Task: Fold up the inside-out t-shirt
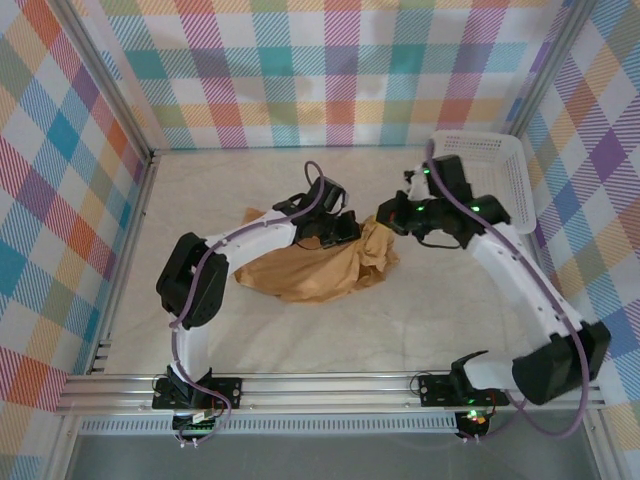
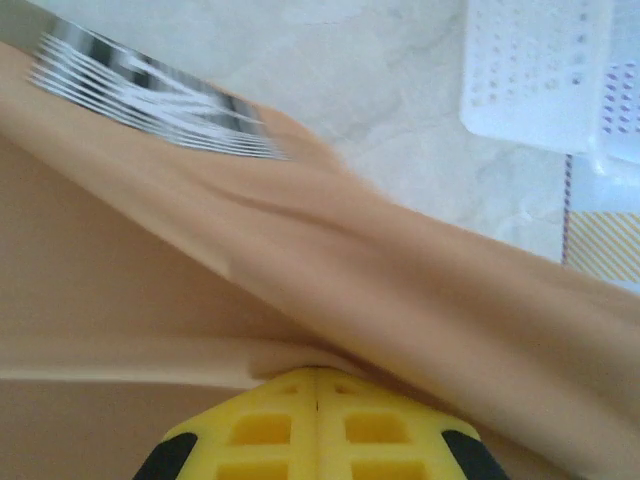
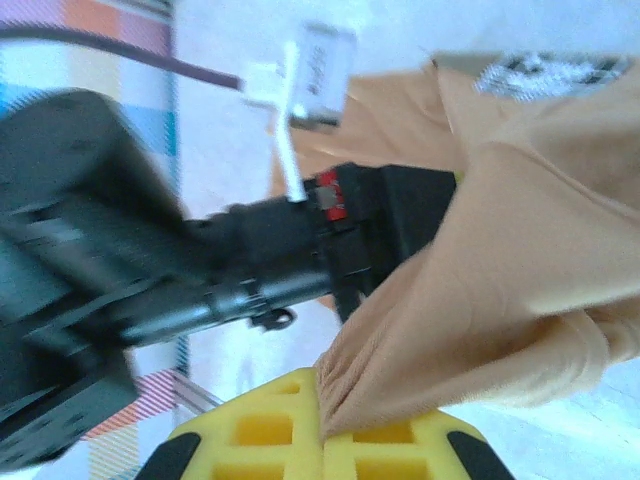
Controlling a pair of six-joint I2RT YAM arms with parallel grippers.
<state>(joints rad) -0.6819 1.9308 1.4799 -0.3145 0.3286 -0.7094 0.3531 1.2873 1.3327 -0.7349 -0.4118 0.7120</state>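
The shirt [image 1: 315, 268] lies crumpled at the middle of the table [image 1: 400, 330], with its far right part lifted. The left gripper [image 1: 338, 228] is closed on a fold of it. The right gripper [image 1: 383, 212], just beside it, is clamped on a gathered edge. That right pinch looks to sit at the very fingertips, so the cloth may slip out when the arms pull apart. Either claw may also hold several layers, which would keep the shirt bunched. The grippers are close enough to knock together, and a wide right swing could hit the basket [image 1: 495, 150] in the far right corner.
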